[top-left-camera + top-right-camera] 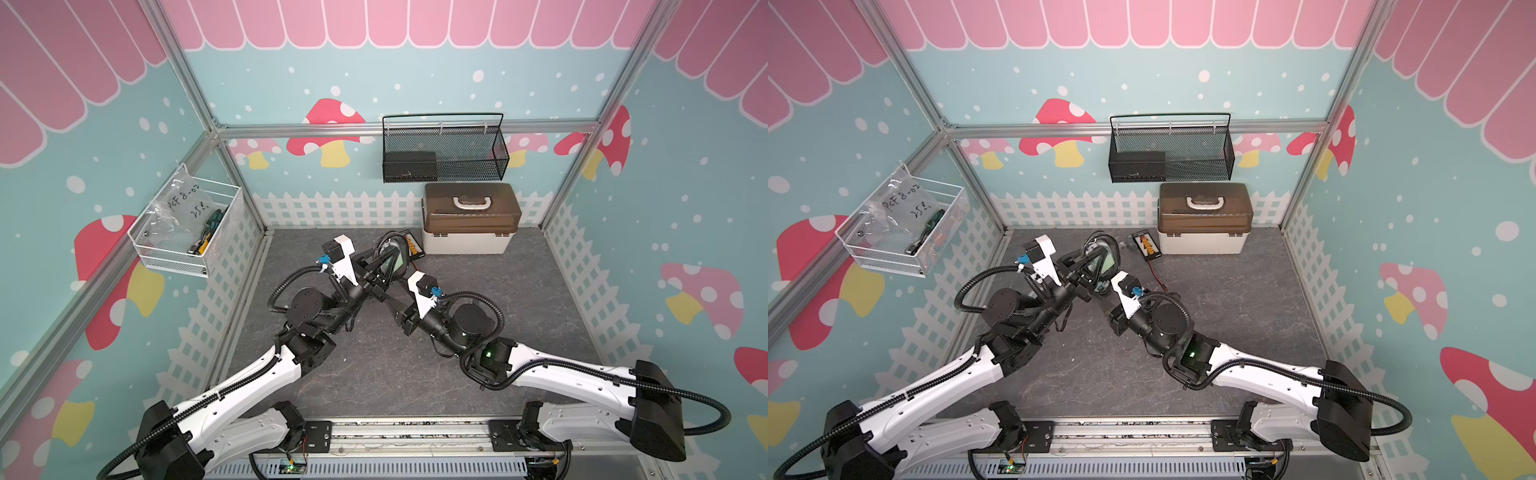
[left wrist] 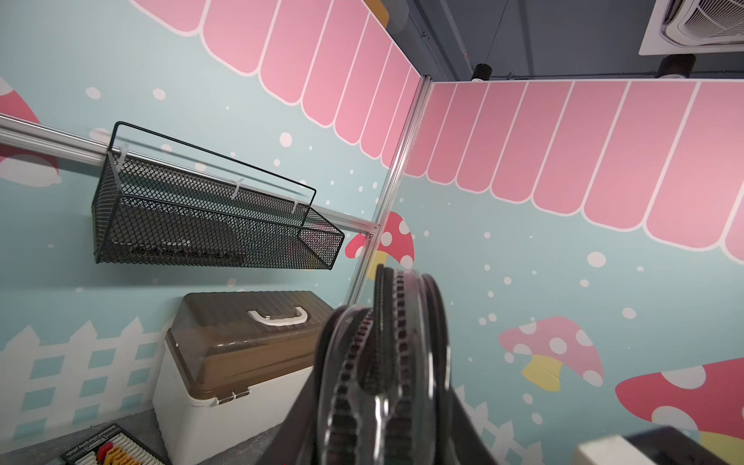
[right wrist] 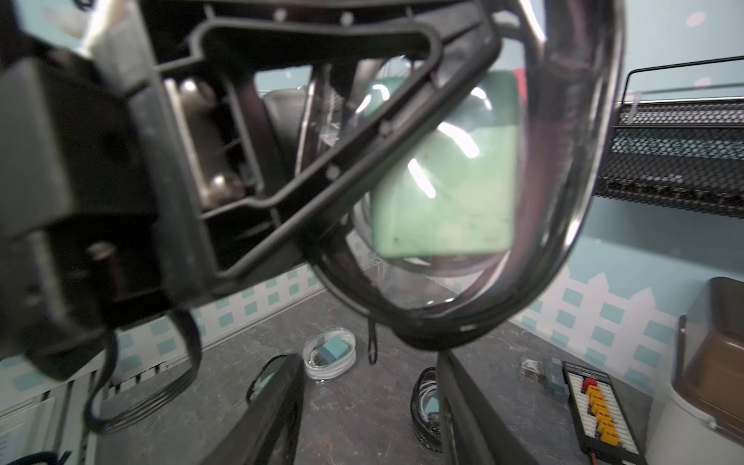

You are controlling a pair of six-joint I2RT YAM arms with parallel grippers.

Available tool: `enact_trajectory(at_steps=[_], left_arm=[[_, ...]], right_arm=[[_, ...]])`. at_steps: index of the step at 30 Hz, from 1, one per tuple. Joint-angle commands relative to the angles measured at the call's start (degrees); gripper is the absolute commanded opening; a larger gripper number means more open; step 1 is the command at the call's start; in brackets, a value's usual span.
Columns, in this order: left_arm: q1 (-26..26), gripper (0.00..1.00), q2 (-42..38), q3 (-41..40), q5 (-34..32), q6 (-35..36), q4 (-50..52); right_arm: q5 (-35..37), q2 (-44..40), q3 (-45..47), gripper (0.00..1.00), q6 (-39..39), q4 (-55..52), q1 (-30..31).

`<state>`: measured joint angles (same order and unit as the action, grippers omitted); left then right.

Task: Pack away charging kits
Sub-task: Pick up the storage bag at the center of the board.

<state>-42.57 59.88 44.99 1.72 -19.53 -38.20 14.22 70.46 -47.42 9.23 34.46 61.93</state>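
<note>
One charging kit, a ring of black cable round a pale green cube adapter under glossy clear wrap, is held off the floor. My left gripper is shut on it, and the kit shows edge-on between its fingers. In both top views the kit hangs mid-floor between the two wrists. My right gripper is open just below and in front of it, with nothing between its fingers. On the floor beyond lie a white-cable kit and a dark-rimmed kit, the latter partly hidden by a finger.
A big white box with a shut brown lid stands at the back wall, under a black mesh basket. A flat black board with orange connectors lies beside the box. A white wire basket hangs on the left wall.
</note>
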Motion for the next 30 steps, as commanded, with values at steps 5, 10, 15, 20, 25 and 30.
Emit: enact_trajectory(at_steps=[5, 10, 15, 20, 25, 30], left_arm=[[-0.6, 0.0, 0.2, -1.3, -1.2, 2.7, -3.4], [-0.7, 0.0, 0.6, -2.2, -3.1, 2.8, -4.6], [-0.7, 0.0, 0.9, -2.8, -3.9, 2.7, -5.7], [-0.7, 0.0, 1.6, -4.5, -6.4, 1.2, -8.7], [-0.8, 0.0, 3.3, -6.0, -10.0, -2.3, -12.4], [-0.9, 0.0, 3.8, -6.3, -12.9, -3.4, -13.3]], right_arm=[[2.7, 2.8, -3.9, 0.41, 0.8, 0.7, 0.2], [2.0, 3.2, -4.6, 0.35, 1.6, 0.7, 0.2], [0.7, 3.7, -5.5, 0.28, 2.6, 0.6, 0.2], [0.0, 4.1, -6.0, 0.22, 4.1, 1.0, 0.2], [-1.5, 5.1, -6.2, 0.22, 5.1, 2.8, 0.2], [-2.6, 6.1, -6.8, 0.26, 5.7, 3.0, 0.2]])
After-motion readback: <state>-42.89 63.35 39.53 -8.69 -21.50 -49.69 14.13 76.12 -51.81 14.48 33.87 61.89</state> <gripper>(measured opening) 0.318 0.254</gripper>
